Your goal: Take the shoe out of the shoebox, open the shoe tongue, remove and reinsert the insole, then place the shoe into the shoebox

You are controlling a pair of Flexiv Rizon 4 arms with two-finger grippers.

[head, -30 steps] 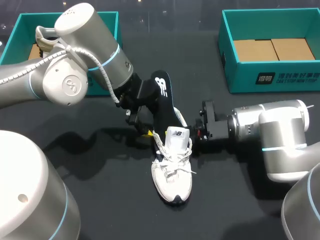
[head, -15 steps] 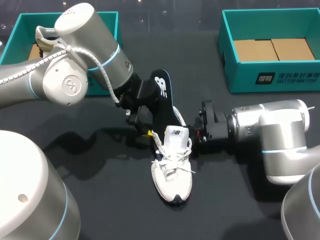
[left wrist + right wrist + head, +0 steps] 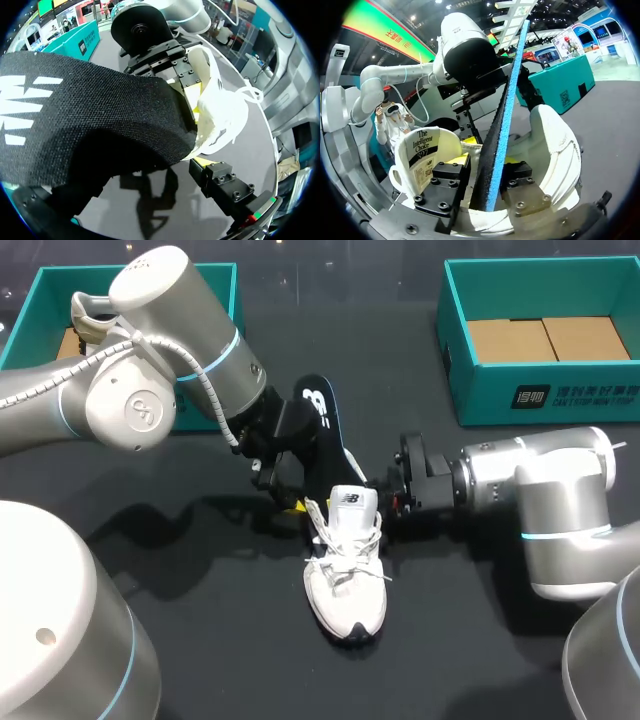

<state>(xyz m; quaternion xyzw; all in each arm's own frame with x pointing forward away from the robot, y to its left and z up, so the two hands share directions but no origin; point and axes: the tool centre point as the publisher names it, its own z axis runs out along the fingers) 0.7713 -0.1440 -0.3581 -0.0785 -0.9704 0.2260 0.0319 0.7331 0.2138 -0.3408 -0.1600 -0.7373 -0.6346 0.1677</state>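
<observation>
A white shoe [image 3: 345,580] lies mid-table, toe toward me, with its tongue [image 3: 352,508] raised. The black insole [image 3: 318,435] stands slanted out of the shoe's opening, heel end up. My left gripper [image 3: 290,490] is just left of the insole and open. In the left wrist view the insole [image 3: 90,110] lies across that gripper and hides one finger; the other fingertip [image 3: 204,161] shows beside the shoe [image 3: 220,115]. My right gripper [image 3: 392,498] reaches into the shoe from the right. It is open [image 3: 485,162], a finger close on each side of the blue-edged insole [image 3: 502,125].
A teal shoebox [image 3: 490,400] with a cardboard floor stands at the back right. A second teal box [image 3: 30,310] is at the back left, mostly behind my left arm. Dark table surface lies in front of the shoe.
My right gripper's fingers have parted from the insole. The shoe and tongue have shifted slightly, and the insole's top has leaned a little to the left. The left arm has kept still.
</observation>
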